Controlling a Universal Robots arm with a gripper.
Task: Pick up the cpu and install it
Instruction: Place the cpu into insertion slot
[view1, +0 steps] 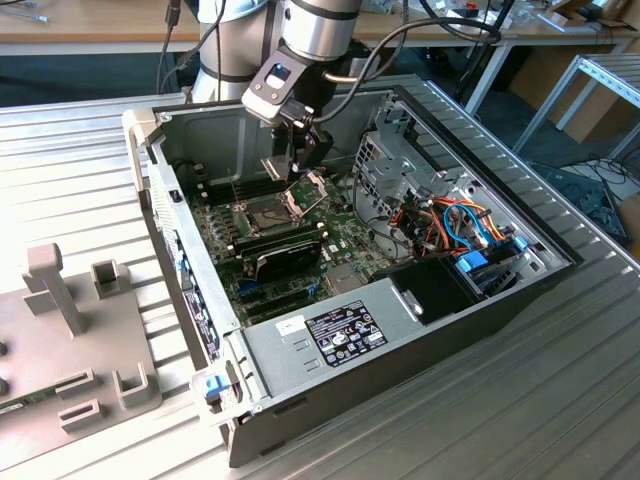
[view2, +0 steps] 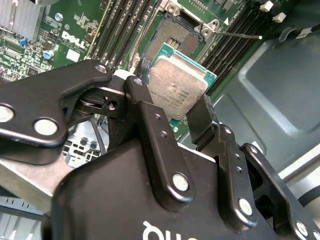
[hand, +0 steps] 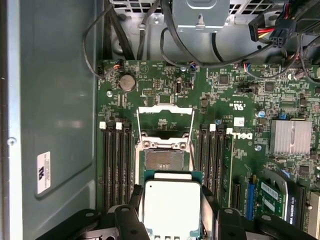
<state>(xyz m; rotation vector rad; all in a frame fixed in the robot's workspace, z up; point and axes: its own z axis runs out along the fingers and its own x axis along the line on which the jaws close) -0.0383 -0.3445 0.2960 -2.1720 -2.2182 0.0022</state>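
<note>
My gripper (view1: 304, 152) hangs inside the open computer case, shut on the cpu (view2: 178, 89), a small square chip with a dull silver top and a green rim. In both wrist views the black fingers (view2: 144, 107) clamp two opposite edges of the cpu (hand: 171, 202). It is held a little above the green motherboard (view1: 340, 248), apart from it and tilted. Just beyond the chip lies the bare socket (hand: 162, 160), and its hinged metal frame (hand: 165, 122) stands flipped open.
Black memory slots (hand: 117, 160) flank the socket on both sides. A silver heatsink (hand: 292, 136), a drive cage (view1: 395, 165), coloured cables (view1: 460, 225) and the power supply (view1: 345, 330) crowd the case (view1: 150, 160). A grey fixture (view1: 70, 330) sits on the table at the exterior view's left.
</note>
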